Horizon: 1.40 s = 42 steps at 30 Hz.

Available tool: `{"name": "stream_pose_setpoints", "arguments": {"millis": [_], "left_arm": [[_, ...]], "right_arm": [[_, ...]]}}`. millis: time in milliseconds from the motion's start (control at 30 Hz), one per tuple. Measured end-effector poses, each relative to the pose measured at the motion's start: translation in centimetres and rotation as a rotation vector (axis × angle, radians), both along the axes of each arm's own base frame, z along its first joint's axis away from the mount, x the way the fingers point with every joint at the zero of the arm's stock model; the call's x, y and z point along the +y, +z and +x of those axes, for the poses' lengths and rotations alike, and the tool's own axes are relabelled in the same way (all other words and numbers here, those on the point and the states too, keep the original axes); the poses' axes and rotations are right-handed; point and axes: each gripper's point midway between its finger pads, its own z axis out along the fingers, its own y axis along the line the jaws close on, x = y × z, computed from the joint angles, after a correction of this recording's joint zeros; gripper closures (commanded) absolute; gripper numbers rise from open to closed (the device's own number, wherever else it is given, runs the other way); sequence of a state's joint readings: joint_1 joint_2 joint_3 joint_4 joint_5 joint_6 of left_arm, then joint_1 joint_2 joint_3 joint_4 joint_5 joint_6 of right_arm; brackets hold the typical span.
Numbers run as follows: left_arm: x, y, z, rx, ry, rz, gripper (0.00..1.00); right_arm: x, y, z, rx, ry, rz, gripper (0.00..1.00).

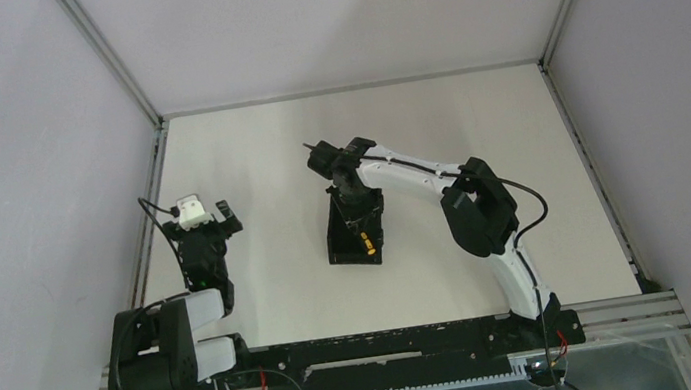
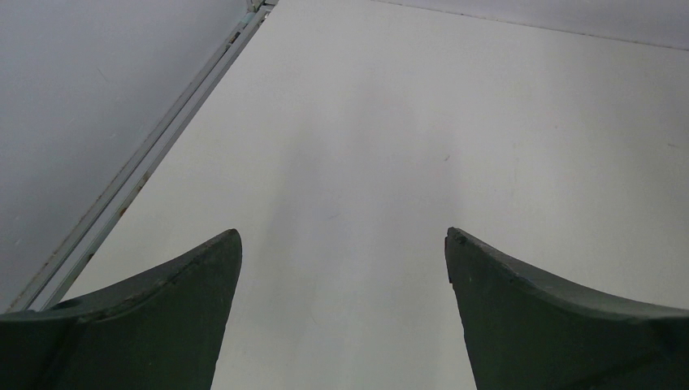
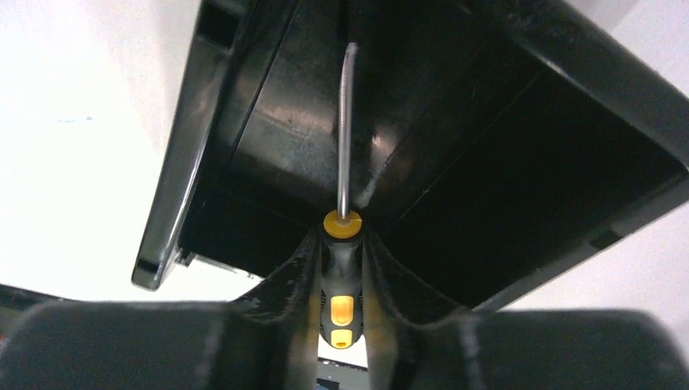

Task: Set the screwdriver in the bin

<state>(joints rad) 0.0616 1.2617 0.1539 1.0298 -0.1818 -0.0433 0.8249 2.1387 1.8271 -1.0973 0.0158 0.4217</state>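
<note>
The right tool (image 3: 342,248) is clenched on the black and yellow handle of the screwdriver (image 3: 344,162), with 2 fingers pressing on either side. The thin shaft reaches past the rim of the bin (image 3: 175,187) into its dark interior; whether the tip touches anything there I cannot tell. From above, the bin sits mid-worktop (image 1: 519,162) beneath the right arm. The left tool (image 2: 341,268) is released, its fingers spread wide above the worktop's left side, well apart from the bin.
</note>
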Motion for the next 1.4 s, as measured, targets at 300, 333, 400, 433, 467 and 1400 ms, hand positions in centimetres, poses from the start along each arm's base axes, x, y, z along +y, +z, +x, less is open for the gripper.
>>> {"name": "stream_pose_setpoints", "arguments": {"millis": [300, 333, 400, 433, 467, 1400], "left_arm": [[0.0, 0.0, 0.0, 0.000, 0.000, 0.000, 0.00], [0.0, 0.0, 0.0, 0.000, 0.000, 0.000, 0.00], [0.0, 0.0, 0.0, 0.000, 0.000, 0.000, 0.00], [0.0, 0.0, 0.0, 0.000, 0.000, 0.000, 0.00], [0.0, 0.0, 0.0, 0.000, 0.000, 0.000, 0.00], [0.0, 0.0, 0.0, 0.000, 0.000, 0.000, 0.00]], "right_arm": [[0.3, -0.6, 1.0, -0.040, -0.005, 0.002, 0.53], [0.3, -0.4, 1.0, -0.045, -0.005, 0.003, 0.53], [0.3, 0.4, 1.1, -0.059, -0.005, 0.012, 0.52], [0.4, 1.1, 1.1, -0.071, -0.004, 0.024, 0.46], [0.5, 1.8, 1.1, -0.085, -0.004, 0.037, 0.33], [-19.8, 10.6, -2.8, -0.747, -0.349, 0.329, 0.00]]}}
